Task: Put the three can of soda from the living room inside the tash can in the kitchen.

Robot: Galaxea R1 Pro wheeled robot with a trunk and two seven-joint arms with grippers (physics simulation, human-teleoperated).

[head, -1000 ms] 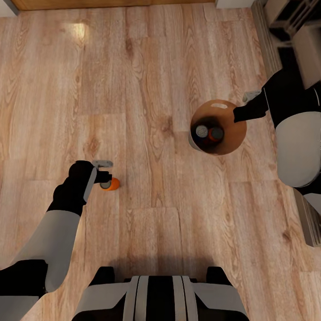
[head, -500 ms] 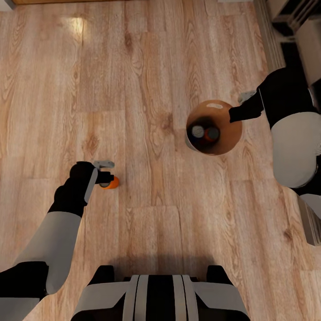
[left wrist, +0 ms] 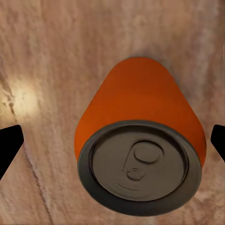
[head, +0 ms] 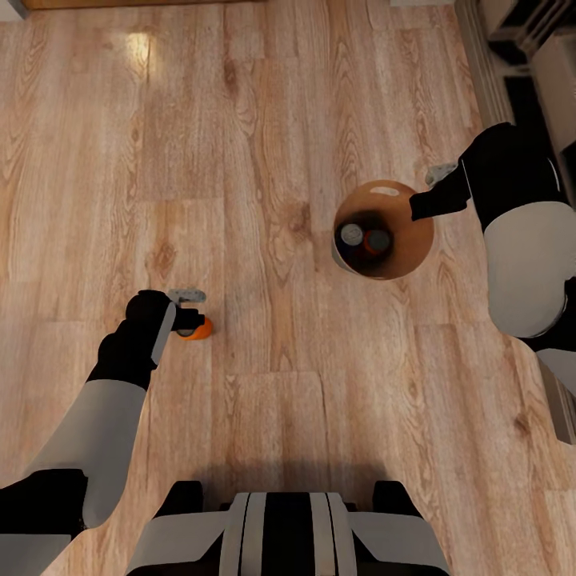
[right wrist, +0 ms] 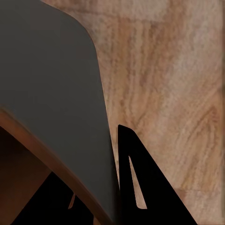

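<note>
One orange can of soda (head: 198, 329) stands on the wood floor at the left, its grey top (left wrist: 140, 166) facing my left wrist camera. My left gripper (head: 190, 312) hangs over it, open, with its fingertips (left wrist: 10, 143) wide on both sides and apart from the can. The round brown tash can (head: 408, 240) stands right of centre. Two more cans (head: 350, 234) (head: 377, 241) sit in its dark inside. My right gripper (head: 424, 205) is shut on the bin's rim (right wrist: 61, 140), one finger (right wrist: 138, 187) outside the wall and the other inside.
Grey and dark shelving (head: 524, 36) lines the right edge, close behind my right arm. A wooden strip (head: 144, 4) runs along the top. My base (head: 288, 532) fills the bottom edge. Bare plank floor (head: 264, 160) lies between the can and the bin.
The whole view has shifted a little. The bin and my right gripper have slid slightly to the left together. The left gripper stays over the can.
</note>
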